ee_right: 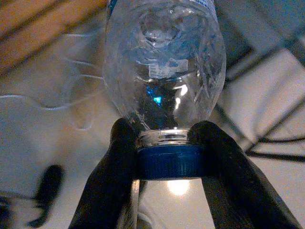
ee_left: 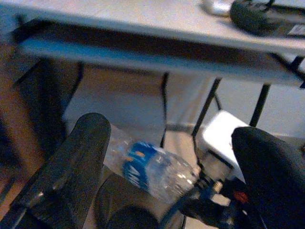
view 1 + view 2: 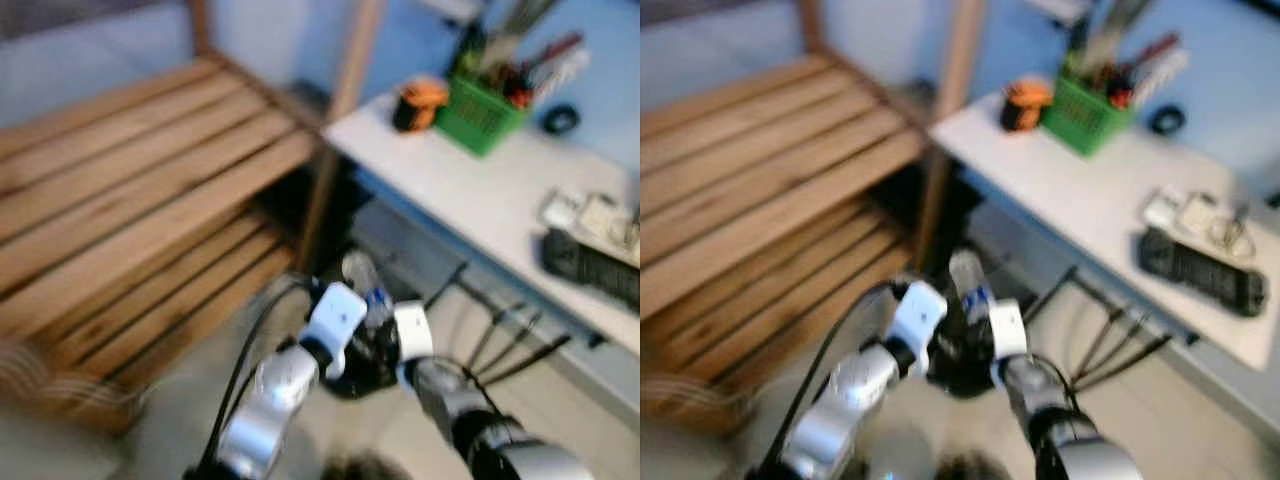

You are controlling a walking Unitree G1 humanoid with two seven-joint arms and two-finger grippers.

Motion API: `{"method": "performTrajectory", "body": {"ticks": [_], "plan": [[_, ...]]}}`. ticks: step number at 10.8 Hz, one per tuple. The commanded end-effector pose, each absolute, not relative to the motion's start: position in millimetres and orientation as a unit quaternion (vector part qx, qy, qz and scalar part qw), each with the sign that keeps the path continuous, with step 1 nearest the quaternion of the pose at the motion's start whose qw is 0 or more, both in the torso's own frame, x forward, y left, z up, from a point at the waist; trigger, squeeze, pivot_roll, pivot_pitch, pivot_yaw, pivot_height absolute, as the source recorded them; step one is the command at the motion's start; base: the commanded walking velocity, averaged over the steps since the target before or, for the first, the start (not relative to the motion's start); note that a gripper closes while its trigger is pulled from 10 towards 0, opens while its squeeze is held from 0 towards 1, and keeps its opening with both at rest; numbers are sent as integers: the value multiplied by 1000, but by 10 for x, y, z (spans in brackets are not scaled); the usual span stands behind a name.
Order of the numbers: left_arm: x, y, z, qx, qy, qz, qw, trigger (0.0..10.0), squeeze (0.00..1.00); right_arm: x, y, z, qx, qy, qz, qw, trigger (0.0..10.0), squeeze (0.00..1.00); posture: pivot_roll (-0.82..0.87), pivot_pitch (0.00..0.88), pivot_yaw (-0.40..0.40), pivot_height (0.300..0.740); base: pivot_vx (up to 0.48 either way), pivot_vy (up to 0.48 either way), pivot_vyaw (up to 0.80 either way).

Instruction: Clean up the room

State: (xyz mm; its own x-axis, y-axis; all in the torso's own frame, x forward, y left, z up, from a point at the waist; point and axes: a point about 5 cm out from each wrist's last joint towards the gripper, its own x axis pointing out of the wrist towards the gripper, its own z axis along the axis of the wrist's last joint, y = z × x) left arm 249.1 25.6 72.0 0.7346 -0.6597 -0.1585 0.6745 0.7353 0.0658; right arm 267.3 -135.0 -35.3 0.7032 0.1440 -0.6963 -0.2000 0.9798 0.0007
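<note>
Clear plastic bottle [image 1: 164, 67] is pinched at its blue-capped neck by the right tool [image 1: 164, 157]; left tool [image 2: 167, 162] wide beside it.

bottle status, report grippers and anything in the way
Right gripper shut on the blue cap of the clear plastic bottle. Left gripper open, fingers short of the bottle. White table ahead, wooden slatted shelf on the left; nothing blocking.

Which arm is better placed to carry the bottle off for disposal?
Right. The right gripper already clamps the plastic bottle at its blue cap, while the left gripper stands open near it.
</note>
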Motion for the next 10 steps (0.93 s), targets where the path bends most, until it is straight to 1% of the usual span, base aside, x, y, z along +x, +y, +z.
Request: {"method": "performTrajectory", "body": {"ticks": [1, 4, 7, 8, 10], "plan": [[2381, 35, 726, 31, 70, -378, 923, 10000, 0, 2542, -1553, -455, -46, 403, 61, 912, 10000, 0, 246, 179, -172, 740, 0, 0, 0], [2288, -16, 747, 28, 73, -391, 917, 10000, 0, 2595, -1607, -417, -16, 397, 6, 918, 10000, 0, 259, 207, -169, 740, 0, 0, 0], [2230, 18, 726, 27, 82, -390, 917, 10000, 0, 2644, -1628, -382, 15, 395, -39, 918, 10000, 0, 260, 224, -163, 740, 0, 0, 0], [2234, 15, 722, 26, 84, -388, 918, 10000, 0, 2656, -1620, -373, 34, 394, -47, 917, 10000, 1000, 260, 220, -171, 740, 0, 0, 0], [2270, -12, 733, 26, 82, -384, 919, 10000, 0, 2692, -1611, -348, 84, 391, -63, 914, 10000, 1000, 265, 204, -189, 740, 0, 0, 0]]}}
